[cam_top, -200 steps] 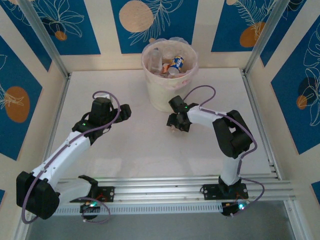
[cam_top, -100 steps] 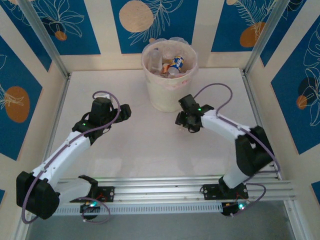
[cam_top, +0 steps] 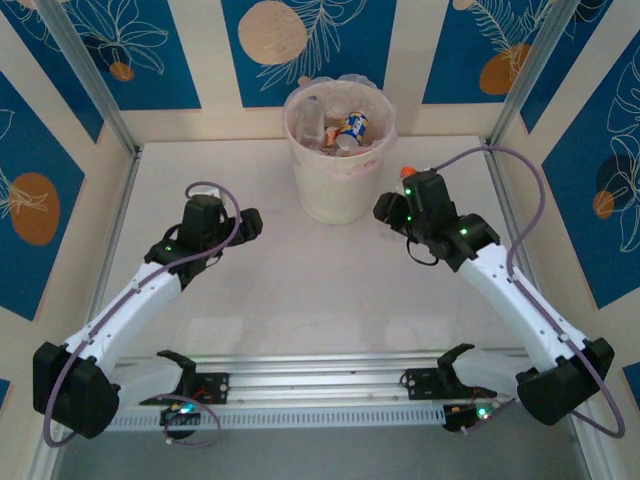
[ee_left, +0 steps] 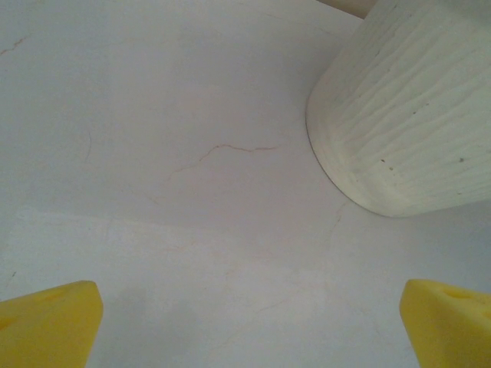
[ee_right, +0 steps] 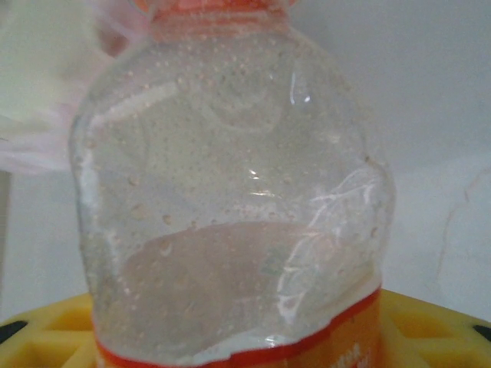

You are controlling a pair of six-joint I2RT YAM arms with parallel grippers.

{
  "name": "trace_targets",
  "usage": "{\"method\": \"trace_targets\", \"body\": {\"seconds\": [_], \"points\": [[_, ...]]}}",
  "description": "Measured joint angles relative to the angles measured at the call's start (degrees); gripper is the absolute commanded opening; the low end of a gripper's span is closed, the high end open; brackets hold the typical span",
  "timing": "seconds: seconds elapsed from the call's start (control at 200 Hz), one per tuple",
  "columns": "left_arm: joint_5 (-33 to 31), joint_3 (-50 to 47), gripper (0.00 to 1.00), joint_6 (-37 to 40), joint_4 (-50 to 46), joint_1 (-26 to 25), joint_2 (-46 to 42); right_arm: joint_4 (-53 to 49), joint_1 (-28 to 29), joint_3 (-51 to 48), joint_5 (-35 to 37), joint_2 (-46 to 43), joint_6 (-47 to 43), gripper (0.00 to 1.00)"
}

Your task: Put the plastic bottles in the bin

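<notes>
- My left jaws stand wide above the white desk [cam_top: 280,290], left of the tall cream-white round bin [cam_top: 335,195].
- Small plastic bottles [cam_top: 350,128] lie inside it.
- My right jaws grip a clear orange-capped plastic bottle [ee_right: 230,230] just beside the bin's right side.

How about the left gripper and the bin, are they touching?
Apart. The left wrist view shows bare table between the left gripper and the bin.
</notes>
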Motion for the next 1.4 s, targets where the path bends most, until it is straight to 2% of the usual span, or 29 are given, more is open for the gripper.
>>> {"method": "trace_targets", "body": {"seconds": [0.215, 0.425, 0.735, 1.075, 1.4], "points": [[0.0, 0.0, 0.99, 0.0, 0.0, 0.0, 0.3, 2.8, -0.1, 8.7, -0.2, 1.5, -3.0, 0.56], [0.1, 0.0, 0.99, 0.0, 0.1, 0.0, 0.6, 7.7, -0.6, 20.1, -1.4, 9.6, -5.8, 0.57], [0.2, 0.0, 1.00, 0.0, 0.1, 0.0, 0.7, 11.4, -2.8, 29.2, -2.9, 21.7, -5.4, 0.57], [0.2, 0.0, 1.00, 0.0, 0.1, 0.0, 0.7, 9.8, -3.4, 41.4, -3.3, 34.9, -3.5, 0.58], [0.2, 0.0, 1.00, 0.0, 0.1, 0.0, 0.7, 6.6, -3.4, 45.7, -2.8, 41.3, -1.5, 0.63]]}}
